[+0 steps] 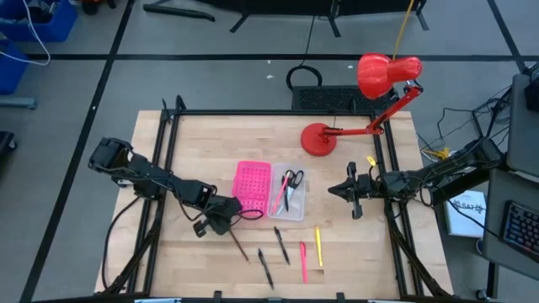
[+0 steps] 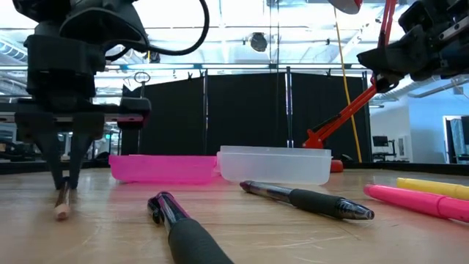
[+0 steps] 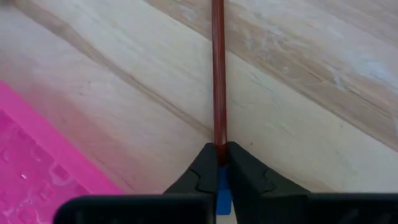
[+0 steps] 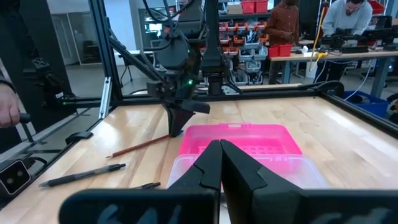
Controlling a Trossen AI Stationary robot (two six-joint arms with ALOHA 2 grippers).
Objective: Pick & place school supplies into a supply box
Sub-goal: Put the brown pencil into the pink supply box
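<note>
Left end effector (image 3: 219, 163) grips pencil (image 3: 217, 74).

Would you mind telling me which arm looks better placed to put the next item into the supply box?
Left, probably: its claw is shut on a brown pencil beside the supply box. The right claw holds nothing.

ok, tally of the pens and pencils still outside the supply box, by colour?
Black pens: 2
Pink pen: 1
Yellow pen: 1
Brown pencil, held in the left gripper: 1
Total: 5
The right gripper waits beside the supply box.
</note>
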